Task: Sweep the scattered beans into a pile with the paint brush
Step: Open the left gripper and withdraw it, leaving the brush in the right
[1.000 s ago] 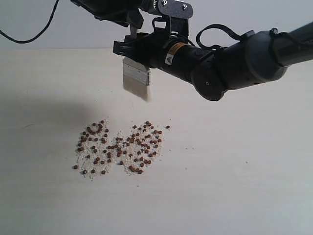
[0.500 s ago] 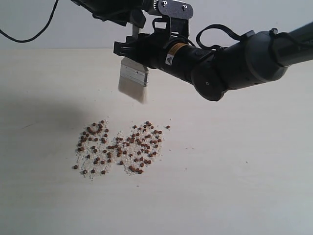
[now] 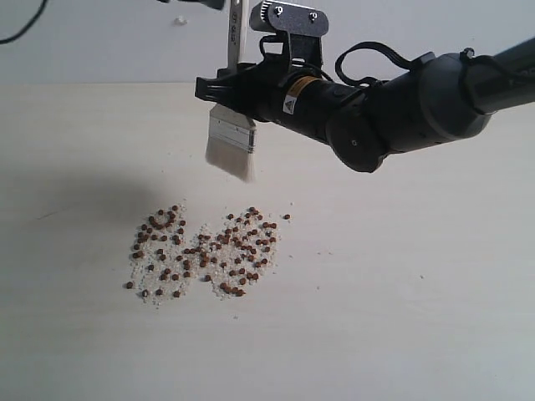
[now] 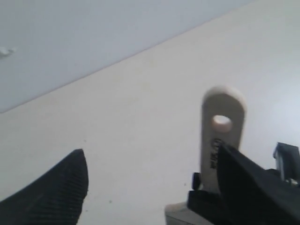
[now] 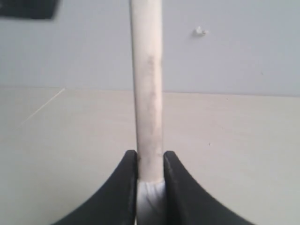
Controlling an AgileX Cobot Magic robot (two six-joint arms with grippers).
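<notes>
The beans (image 3: 205,251) lie spread over the table in a loose patch of two lobes, mixed with pale crumbs; no gathered pile is in view. The paint brush (image 3: 231,134) hangs upright above and behind them, bristles down and clear of the table. My right gripper (image 3: 236,88) (image 5: 150,157) is shut on its pale wooden handle (image 5: 147,84) just above the metal band. My left gripper (image 4: 150,159) stands open with nothing between its fingers, and the handle's holed end (image 4: 223,122) shows beside one finger. In the exterior view only a dark sliver of the left gripper (image 3: 196,2) shows at the top edge.
The pale table (image 3: 418,292) runs back to a grey wall. The thick black right arm (image 3: 401,104) reaches in from the right above the table. A black cable (image 3: 21,33) hangs at the top left.
My left gripper has opened, let go of the brush handle and risen almost out of the exterior view. The right gripper still holds the brush, which has shifted slightly. The beans have not moved.
</notes>
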